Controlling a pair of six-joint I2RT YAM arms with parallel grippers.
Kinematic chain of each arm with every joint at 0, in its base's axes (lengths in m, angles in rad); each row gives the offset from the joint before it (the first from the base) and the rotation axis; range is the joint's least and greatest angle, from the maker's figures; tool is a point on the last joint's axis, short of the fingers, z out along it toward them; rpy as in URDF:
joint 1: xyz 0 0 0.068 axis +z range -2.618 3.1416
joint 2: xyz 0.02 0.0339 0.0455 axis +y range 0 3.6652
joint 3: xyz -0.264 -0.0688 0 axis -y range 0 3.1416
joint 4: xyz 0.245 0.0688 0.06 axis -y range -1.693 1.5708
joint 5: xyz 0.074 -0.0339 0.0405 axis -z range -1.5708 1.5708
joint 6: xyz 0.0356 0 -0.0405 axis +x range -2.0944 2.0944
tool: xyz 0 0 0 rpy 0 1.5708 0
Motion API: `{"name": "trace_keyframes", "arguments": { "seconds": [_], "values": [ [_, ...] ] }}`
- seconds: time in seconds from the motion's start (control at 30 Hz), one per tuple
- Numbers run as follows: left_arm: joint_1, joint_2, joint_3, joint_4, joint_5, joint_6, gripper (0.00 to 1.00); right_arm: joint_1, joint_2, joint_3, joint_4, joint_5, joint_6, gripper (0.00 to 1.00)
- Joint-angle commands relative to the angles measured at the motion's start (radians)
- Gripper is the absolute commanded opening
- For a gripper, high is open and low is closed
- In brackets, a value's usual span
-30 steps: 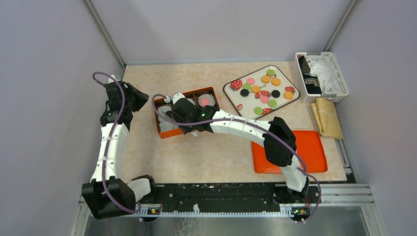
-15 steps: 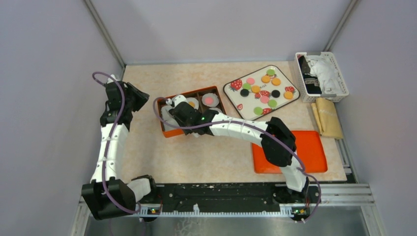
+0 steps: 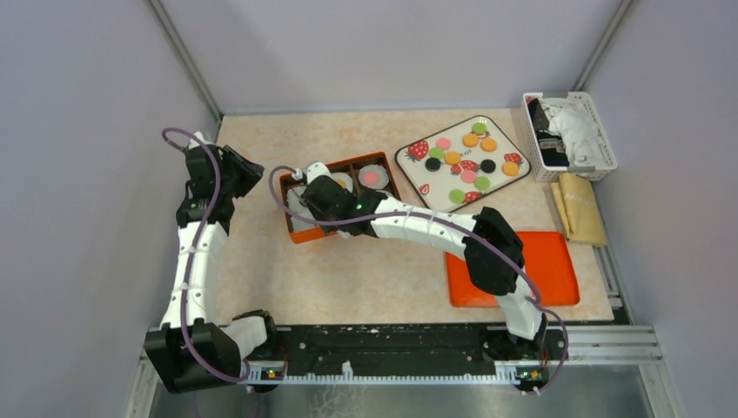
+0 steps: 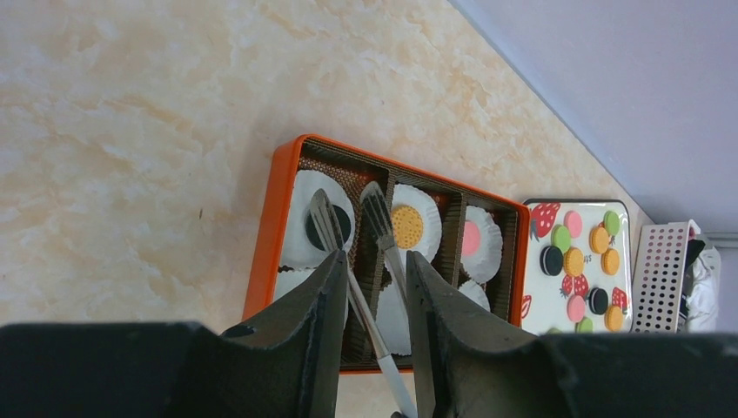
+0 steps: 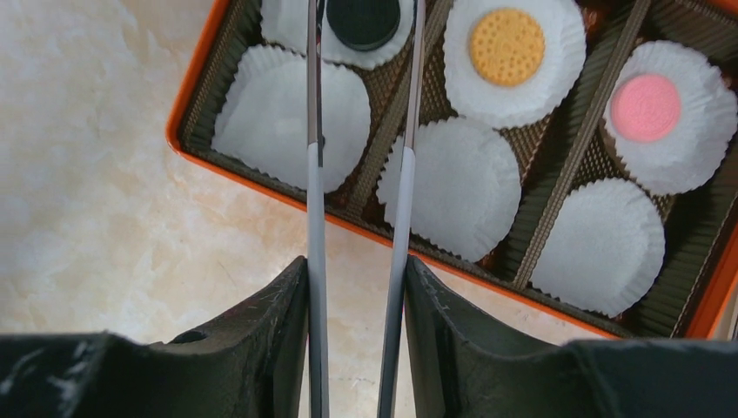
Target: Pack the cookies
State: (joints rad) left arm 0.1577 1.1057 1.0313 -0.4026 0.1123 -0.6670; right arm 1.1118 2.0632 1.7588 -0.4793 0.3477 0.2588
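The right hand (image 5: 357, 266) grips tongs (image 5: 315, 174) whose tips straddle a black cookie (image 5: 363, 19), probably light, stiff and brittle, best pinched gently across its edges.

Right fingers (image 5: 261, 340) and tongs (image 5: 317, 226) overhang the box (image 4: 261, 248); the tray (image 3: 411, 170) lies unobstructed.

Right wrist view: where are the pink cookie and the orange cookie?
pink cookie (image 5: 645, 107): right wrist view, centre of its top face.
orange cookie (image 5: 506, 46): right wrist view, centre of its top face.
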Motion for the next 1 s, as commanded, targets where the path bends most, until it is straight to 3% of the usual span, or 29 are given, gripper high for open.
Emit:
{"name": "trace_keyframes", "arguments": {
  "seconds": [0.0,0.13,0.23,0.33,0.7,0.97],
  "values": [
    [0.006,-0.024,-0.011,0.053,0.011,0.015,0.38,0.005,-0.046,0.104,0.063,0.048,-0.022,0.42],
    [0.007,-0.023,-0.014,0.058,0.013,0.017,0.39,0.005,-0.03,0.151,0.039,0.052,-0.025,0.43],
    [0.007,-0.022,-0.014,0.06,0.015,0.021,0.39,0.006,-0.058,0.13,0.032,0.071,-0.019,0.37],
    [0.007,-0.021,-0.018,0.063,0.019,0.02,0.39,0.005,-0.146,0.044,0.065,0.123,-0.03,0.34],
    [0.007,-0.017,-0.052,0.118,0.084,0.014,0.38,-0.021,-0.527,-0.312,-0.028,0.401,0.021,0.35],
    [0.006,0.011,-0.062,0.149,0.159,-0.011,0.37,-0.197,-0.728,-0.61,-0.019,0.313,0.127,0.37]
  ]
}}
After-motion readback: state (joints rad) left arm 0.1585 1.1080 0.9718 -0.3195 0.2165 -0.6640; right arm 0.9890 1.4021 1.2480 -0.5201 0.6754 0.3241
